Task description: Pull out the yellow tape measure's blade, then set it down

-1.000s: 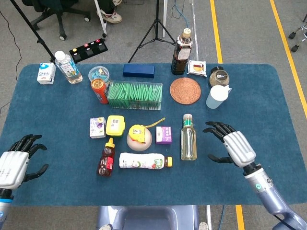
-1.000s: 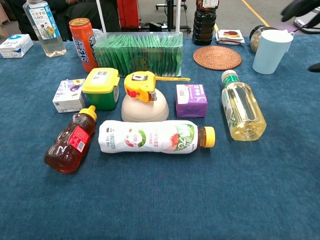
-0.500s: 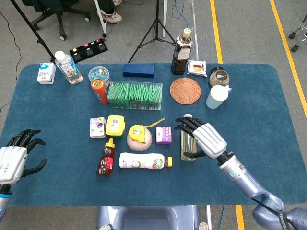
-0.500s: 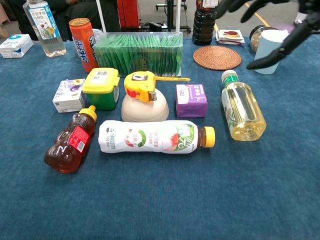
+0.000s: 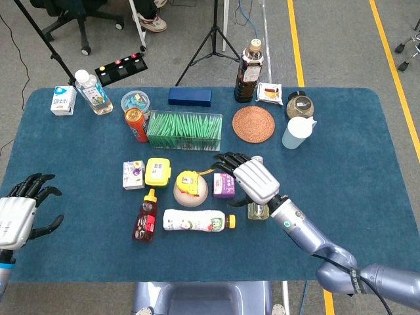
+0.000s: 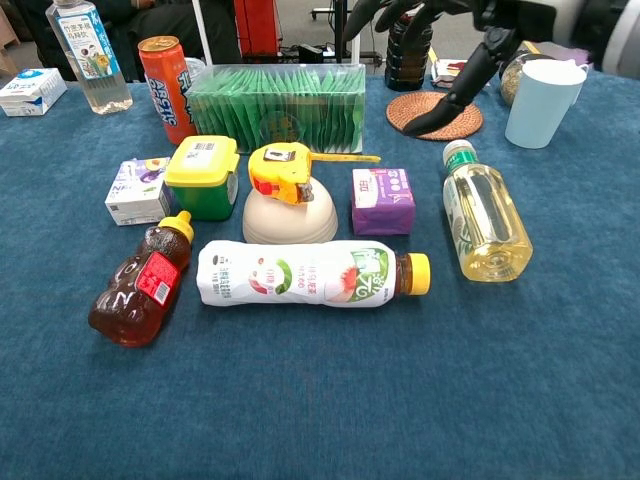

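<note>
Right hand hovering empty, fingers spread, nearing yellow tape measure (perched on upturned bowl); aiming for protruding blade tip, pinching lightly. Left hand idling, spread, empty.

Head view looks steeply down; chest view low, close, facing forward.

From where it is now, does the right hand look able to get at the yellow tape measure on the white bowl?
Probably yes. The right hand hovers open above the purple carton, just beside the yellow tape measure, which sits exposed on top of the upturned white bowl with its blade tip pointing toward that hand.
</note>
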Tool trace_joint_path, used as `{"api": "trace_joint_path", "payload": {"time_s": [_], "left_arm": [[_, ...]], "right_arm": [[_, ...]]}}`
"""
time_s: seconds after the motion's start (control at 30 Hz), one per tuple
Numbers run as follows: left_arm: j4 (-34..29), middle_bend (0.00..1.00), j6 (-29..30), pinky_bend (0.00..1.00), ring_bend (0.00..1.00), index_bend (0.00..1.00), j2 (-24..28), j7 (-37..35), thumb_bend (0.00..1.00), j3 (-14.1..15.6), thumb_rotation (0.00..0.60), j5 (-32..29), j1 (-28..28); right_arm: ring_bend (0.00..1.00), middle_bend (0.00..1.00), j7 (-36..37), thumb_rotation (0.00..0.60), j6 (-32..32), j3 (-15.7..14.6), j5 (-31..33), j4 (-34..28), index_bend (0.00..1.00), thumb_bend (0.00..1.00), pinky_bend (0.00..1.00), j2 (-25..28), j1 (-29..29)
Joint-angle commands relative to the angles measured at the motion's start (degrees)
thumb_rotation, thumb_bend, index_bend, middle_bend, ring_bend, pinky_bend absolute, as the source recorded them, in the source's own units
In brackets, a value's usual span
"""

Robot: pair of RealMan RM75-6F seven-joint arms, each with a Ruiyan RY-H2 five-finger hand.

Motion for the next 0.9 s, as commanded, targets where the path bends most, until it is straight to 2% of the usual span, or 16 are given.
{"api": "trace_joint_path", "payload": {"time_s": [0.03,0.4,0.9], "left_arm": [[0.1,0.19,0.0,0.22,0.12,0.35,0.1,-0.3,0.24,0.0,0.600,-0.2,0.0],[0.6,0.19,0.0,0.22,0.12,0.35,0.7,-1.6,0.24,0.5,0.600,-0.6,0.3],[2.0,0.19,0.6,0.22,0.12,0.35,0.9,-3.6,0.24,1.6,0.600,-1.5,1.6]], "right_arm": [[0.16,0.15,-1.8,0.600,-1.6,0.4,1.9,0.6,0.22,0.10,0.21,-1.4,1.6],[0.16,0.15,-6.6,0.600,-4.8,0.5,7.8,5.8,0.18,0.10,0.20,-6.9,6.5],[0.14,0.15,-7.7,0.600,-3.1,-0.1,7.8,13.3,0.14,0.06,0.15,-12.9,9.4]]}}
